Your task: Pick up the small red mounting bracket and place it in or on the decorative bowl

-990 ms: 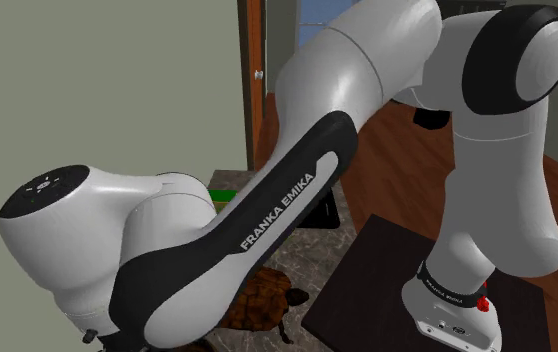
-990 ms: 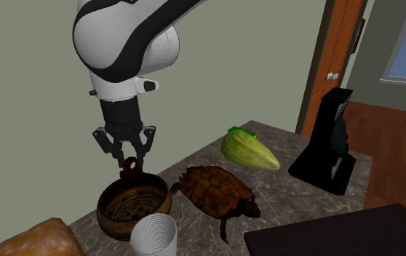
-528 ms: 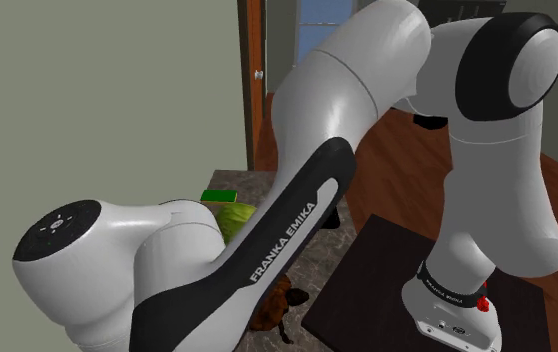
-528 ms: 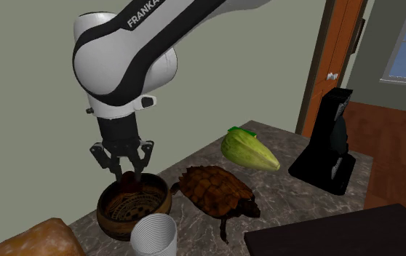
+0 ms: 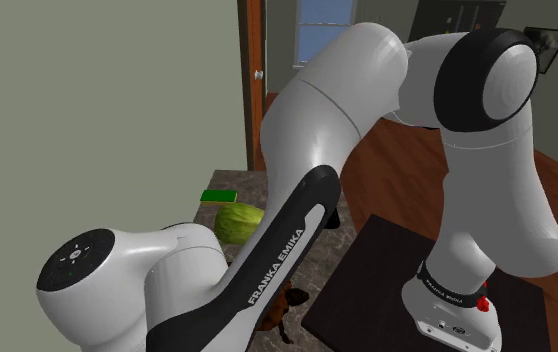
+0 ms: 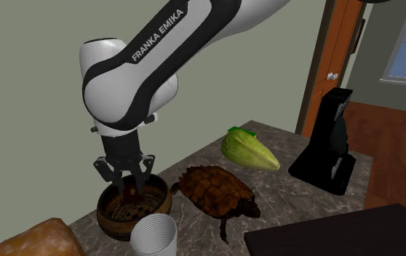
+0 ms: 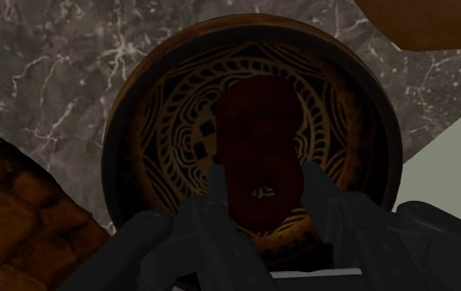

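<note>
1. The white arm (image 6: pixel 158 51) bends down from the second exterior view's upper right to the near left end of the desk (image 6: pixel 296 200), a dark marbled slab.
2. A tall black appliance (image 6: pixel 329 142) stands at the desk's far right end in that view, well apart from the rest.
3. A brown turtle (image 6: pixel 212 189) lies mid-desk, just beside the bowl on its right in that view.
4. A pale green vegetable (image 6: pixel 249 149) lies behind the turtle, nearer the wall.
5. The brown bowl (image 6: pixel 114 218) has a patterned inside and sits directly under the hand. The wrist view shows its round rim (image 7: pixel 130 124) ringing the jaws.
6. A ribbed white cup (image 6: pixel 153 236) stands in front of the bowl, touching or nearly touching its wall.
7. The dark red bracket (image 7: pixel 258 157) hangs upright between the jaws, lowered inside the bowl's rim over the centre of the pattern. Whether it touches the bowl's floor cannot be told.
8. The jaws are narrow, clasping the bracket on both sides.
</note>
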Controlling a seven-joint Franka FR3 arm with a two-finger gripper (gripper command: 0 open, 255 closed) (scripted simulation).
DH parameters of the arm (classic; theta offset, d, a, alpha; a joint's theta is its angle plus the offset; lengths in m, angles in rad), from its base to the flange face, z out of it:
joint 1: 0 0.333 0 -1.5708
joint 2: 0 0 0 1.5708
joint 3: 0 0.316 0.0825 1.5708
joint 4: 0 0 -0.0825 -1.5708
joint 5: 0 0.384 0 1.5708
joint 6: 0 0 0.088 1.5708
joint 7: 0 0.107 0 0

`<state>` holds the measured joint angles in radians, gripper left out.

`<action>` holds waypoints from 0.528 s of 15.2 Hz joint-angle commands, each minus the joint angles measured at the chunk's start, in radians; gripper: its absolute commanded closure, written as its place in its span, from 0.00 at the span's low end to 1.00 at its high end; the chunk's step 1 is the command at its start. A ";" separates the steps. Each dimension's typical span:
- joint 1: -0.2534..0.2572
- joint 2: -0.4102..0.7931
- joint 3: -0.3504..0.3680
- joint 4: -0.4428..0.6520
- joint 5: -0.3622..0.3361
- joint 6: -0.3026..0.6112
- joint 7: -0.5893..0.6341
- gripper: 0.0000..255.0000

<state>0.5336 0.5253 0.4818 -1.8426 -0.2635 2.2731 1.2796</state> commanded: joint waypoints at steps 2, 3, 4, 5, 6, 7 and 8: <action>0.001 0.006 -0.002 -0.001 -0.003 0.007 0.001 1.00; 0.001 0.006 -0.002 -0.001 -0.003 0.007 0.001 1.00; 0.001 0.006 -0.002 -0.001 -0.003 0.007 0.001 1.00; 0.001 0.006 -0.002 -0.001 -0.003 0.007 0.001 1.00; 0.001 0.006 -0.002 -0.001 -0.003 0.007 0.001 1.00; 0.001 0.006 -0.002 -0.001 -0.003 0.007 0.001 1.00; 0.001 0.006 -0.002 -0.001 -0.003 0.007 0.001 0.00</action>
<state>0.5349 0.5309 0.4795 -1.8437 -0.2668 2.2799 1.2811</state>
